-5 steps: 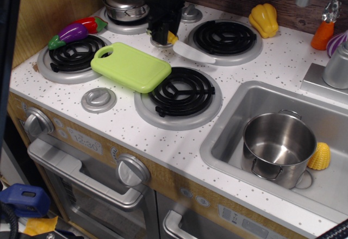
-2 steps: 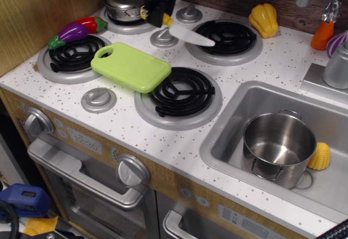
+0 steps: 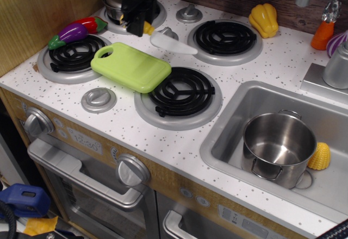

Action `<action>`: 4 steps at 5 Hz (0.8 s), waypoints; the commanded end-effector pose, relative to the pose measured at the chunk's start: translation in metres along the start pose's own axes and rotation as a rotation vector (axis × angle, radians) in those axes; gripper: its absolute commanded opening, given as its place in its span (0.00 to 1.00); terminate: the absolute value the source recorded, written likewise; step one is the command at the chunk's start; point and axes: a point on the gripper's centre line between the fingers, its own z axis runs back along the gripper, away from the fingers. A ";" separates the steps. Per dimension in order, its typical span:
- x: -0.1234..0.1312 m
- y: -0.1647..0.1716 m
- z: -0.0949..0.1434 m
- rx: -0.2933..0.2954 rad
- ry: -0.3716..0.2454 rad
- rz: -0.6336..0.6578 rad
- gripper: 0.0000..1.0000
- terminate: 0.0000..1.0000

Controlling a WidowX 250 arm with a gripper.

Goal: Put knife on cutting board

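The lime-green cutting board (image 3: pixel 131 66) lies on the stovetop between the front-left and front-right burners, its handle hole at the left corner. My black gripper (image 3: pixel 137 23) is shut on the yellow handle of the knife (image 3: pixel 171 42) and holds it in the air just behind the board. The white blade points right and slightly down, over the silver knob between the back burners. Most of the handle is hidden by the fingers.
A purple eggplant and red pepper (image 3: pixel 76 31) lie at the far left. A lidded pot (image 3: pixel 111 2) sits on the back-left burner, partly behind my gripper. A yellow pepper (image 3: pixel 263 19) lies at the back. The sink (image 3: pixel 228 136) holds a steel pot (image 3: pixel 278 146) and corn (image 3: pixel 319 156).
My gripper has lifted the knife off the counter and carried it left, from beside the back-right burner to just behind the cutting board.
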 end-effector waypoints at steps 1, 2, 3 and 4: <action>0.022 0.006 0.020 -0.093 -0.010 0.014 0.00 0.00; 0.027 0.017 0.011 -0.103 -0.003 0.012 0.00 0.00; 0.029 0.023 0.003 -0.115 0.024 0.005 0.00 0.00; 0.025 0.024 -0.001 -0.128 0.044 0.001 0.00 0.00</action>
